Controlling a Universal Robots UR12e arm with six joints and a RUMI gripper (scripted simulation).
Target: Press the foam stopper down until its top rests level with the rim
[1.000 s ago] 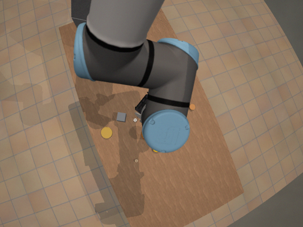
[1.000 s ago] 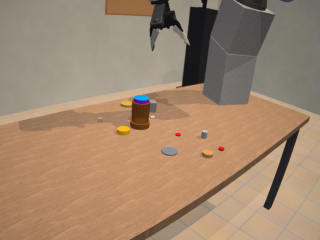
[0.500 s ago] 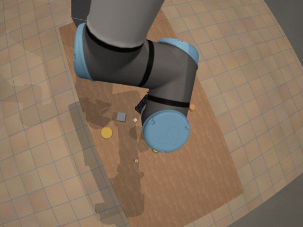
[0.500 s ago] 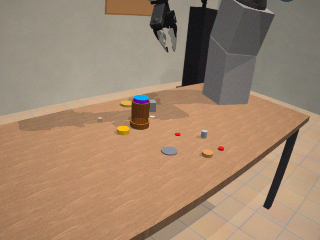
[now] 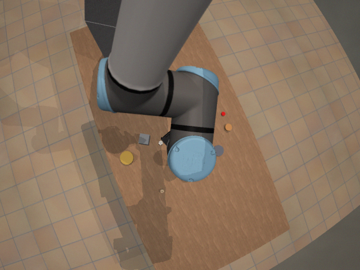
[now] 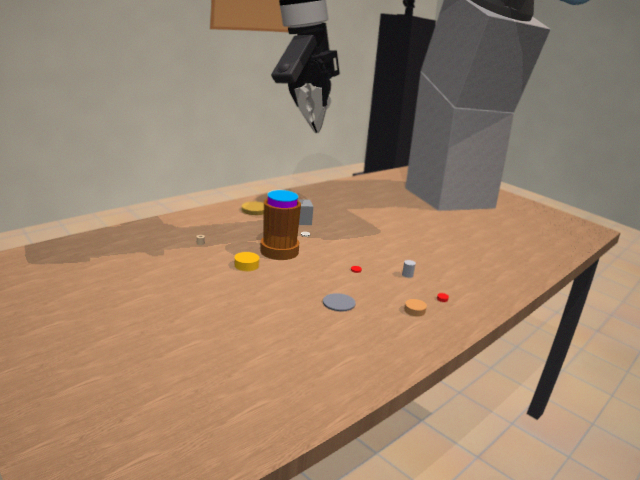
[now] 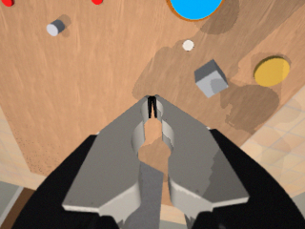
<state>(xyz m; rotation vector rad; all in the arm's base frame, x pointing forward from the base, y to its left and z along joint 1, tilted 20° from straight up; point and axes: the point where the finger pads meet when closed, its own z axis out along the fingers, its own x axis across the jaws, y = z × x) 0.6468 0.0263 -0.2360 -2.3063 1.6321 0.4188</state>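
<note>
A brown wooden jar (image 6: 280,232) stands upright on the table (image 6: 155,335). A purple stopper (image 6: 282,203) sticks out above its rim, with a blue round face (image 6: 282,195) (image 7: 195,7) on top. I cannot tell whether the blue layer is a separate piece. My gripper (image 6: 315,125) (image 7: 152,97) is shut with nothing between its fingers. It hangs high above the table, behind and to the right of the jar in the exterior view. In the top view the arm hides the jar.
Near the jar lie a grey cube (image 6: 306,211) (image 5: 144,139) (image 7: 210,78), a small white disc (image 6: 305,234) (image 7: 188,45), two yellow discs (image 6: 246,260) (image 6: 252,207) and a small beige ring (image 6: 200,239). Further right are red discs (image 6: 356,268) (image 6: 442,297), a grey cylinder (image 6: 408,268), a grey disc (image 6: 339,301) and an orange disc (image 6: 415,306).
</note>
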